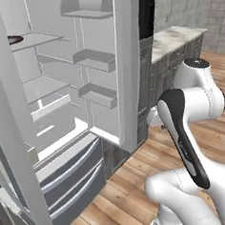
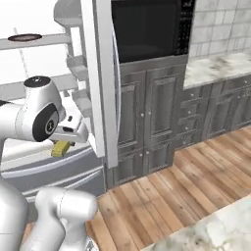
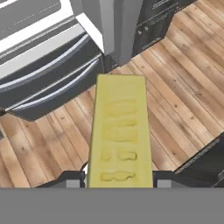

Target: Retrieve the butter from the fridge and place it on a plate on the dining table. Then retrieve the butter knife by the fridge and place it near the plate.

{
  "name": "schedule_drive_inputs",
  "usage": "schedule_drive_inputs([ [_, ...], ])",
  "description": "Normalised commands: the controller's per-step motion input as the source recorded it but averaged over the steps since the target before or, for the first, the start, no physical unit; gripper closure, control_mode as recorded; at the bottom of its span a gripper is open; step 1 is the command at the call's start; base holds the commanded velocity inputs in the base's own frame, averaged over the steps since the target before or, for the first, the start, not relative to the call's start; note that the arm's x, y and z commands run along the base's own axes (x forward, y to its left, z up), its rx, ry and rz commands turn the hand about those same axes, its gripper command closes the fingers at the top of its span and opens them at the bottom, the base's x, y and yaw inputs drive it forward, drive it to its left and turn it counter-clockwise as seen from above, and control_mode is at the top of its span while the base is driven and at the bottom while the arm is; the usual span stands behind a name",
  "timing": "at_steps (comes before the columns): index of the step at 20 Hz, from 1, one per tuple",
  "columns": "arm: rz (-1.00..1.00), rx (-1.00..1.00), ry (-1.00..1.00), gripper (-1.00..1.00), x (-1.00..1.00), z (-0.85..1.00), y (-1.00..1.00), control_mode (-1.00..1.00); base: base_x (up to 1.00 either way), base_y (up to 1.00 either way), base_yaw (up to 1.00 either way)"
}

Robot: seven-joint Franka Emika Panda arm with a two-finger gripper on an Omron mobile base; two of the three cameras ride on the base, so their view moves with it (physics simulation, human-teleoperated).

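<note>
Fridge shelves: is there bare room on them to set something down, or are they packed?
Mostly bare. In the fridge the middle shelf lies free; the top shelf carries a dark dish at its left end. The door bins look empty. The gripper holds the butter.

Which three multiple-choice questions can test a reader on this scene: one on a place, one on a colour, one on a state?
1. Where is the butter?
A. on a fridge shelf
B. between the fingers of the gripper, over the wooden floor
C. on a plate

2. What colour is the butter?
A. pale yellow
B. red
C. dark blue

3. How is the fridge?
A. all doors shut
B. an upper door open
C. lying on its side

Answers: 1 B, the hand view shows it held above the floorboards. 2 A, both views show yellow. 3 B, the shelves are exposed.
</note>
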Motion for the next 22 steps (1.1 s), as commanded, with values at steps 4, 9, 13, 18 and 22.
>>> schedule_drive_inputs([
  [4, 0.00, 0.00, 0.00, 1.00, 0.00, 0.00, 0.00, 1.00, -0.68, -0.01, -0.69],
  [9, 0.00, 0.00, 0.00, 1.00, 0.00, 0.00, 0.00, 1.00, -0.74, -0.02, -0.70],
  [13, 0.00, 0.00, 0.00, 1.00, 0.00, 0.00, 0.00, 1.00, -0.38, -0.39, -0.68],
  [18, 0.00, 0.00, 0.00, 1.00, 0.00, 0.00, 0.00, 1.00, -0.23, -0.95, -0.49],
  [22, 0.00, 0.00, 0.00, 1.00, 0.00, 0.00, 0.00, 1.00, -0.19, -1.00, -0.23],
])
